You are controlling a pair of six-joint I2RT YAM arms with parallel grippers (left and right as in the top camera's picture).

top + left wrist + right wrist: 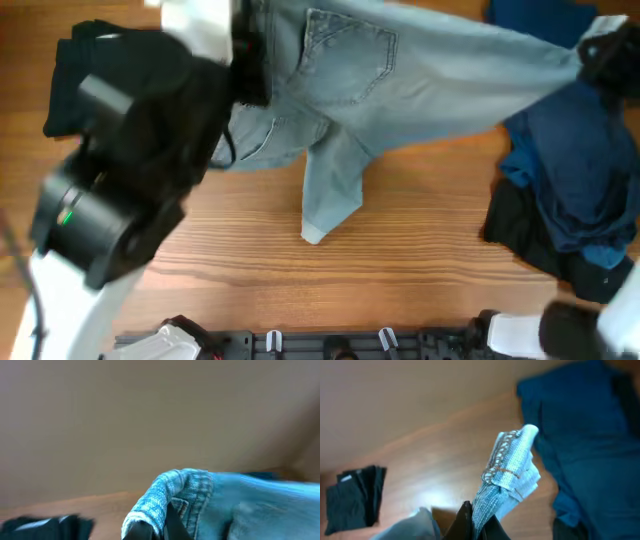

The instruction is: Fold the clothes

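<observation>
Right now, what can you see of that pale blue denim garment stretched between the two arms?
Pale washed-denim shorts, soft and creased, stretched wide across the far side of the table. A stitched patch pocket faces up; one leg ends in a cuffed hem. The left gripper and right gripper each pinch a bunched edge.

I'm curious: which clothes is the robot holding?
The pale blue denim shorts, gripped by the left gripper and right gripper; the black garment and navy garments lie free.
</observation>
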